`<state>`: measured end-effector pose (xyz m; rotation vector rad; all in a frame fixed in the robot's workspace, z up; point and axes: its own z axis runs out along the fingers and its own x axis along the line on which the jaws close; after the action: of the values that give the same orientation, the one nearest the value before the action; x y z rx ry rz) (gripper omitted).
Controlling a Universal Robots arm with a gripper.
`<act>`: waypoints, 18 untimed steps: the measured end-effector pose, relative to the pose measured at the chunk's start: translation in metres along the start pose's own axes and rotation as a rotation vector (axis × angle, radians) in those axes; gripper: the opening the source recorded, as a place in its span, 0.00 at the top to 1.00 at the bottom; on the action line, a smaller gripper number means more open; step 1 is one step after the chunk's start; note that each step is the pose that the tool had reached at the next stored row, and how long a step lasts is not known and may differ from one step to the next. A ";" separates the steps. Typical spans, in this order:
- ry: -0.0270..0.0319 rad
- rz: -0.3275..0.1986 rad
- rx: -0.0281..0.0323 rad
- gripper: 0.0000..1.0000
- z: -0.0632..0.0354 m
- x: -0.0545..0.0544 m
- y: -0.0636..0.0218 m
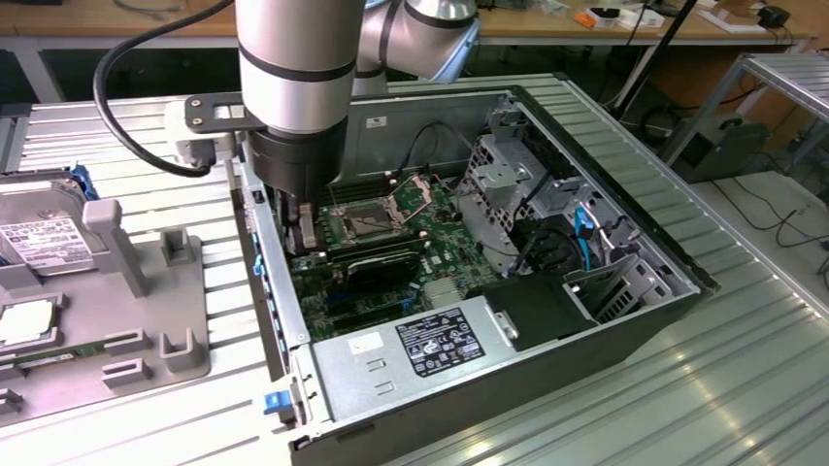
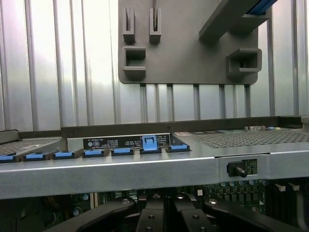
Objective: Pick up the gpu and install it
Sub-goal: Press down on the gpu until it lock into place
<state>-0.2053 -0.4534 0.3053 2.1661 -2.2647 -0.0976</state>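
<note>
The grey cylindrical robot arm reaches down into the open black computer case point(image 1: 647, 243), its dark gripper point(image 1: 301, 238) low over the green motherboard point(image 1: 428, 209) at about nine o'clock of the silver processor socket point(image 1: 367, 221). The fingers point(image 2: 149, 217) are drawn together; whether they pinch anything I cannot tell. The flat black gpu point(image 1: 382, 267) lies on the motherboard at six o'clock of the socket, just beside the gripper.
</note>
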 end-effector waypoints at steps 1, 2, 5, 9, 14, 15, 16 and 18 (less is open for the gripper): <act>0.0000 0.000 0.0000 0.90 0.0000 0.000 0.0000; 0.0000 0.000 0.0000 0.90 -0.0006 0.000 0.0001; -0.0001 0.000 0.0005 0.90 -0.0094 0.000 0.0005; -0.0001 0.000 0.0109 0.90 -0.0095 0.001 0.0004; 0.0000 0.000 0.0095 0.90 -0.0085 0.004 0.0002; 0.0004 0.002 0.0000 0.90 -0.0085 0.004 0.0002; 0.0005 0.002 0.0000 0.90 -0.0083 0.004 0.0003; 0.0003 0.002 0.0001 0.90 -0.0080 0.004 0.0002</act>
<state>-0.2053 -0.4578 0.3132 2.1635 -2.2670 -0.0973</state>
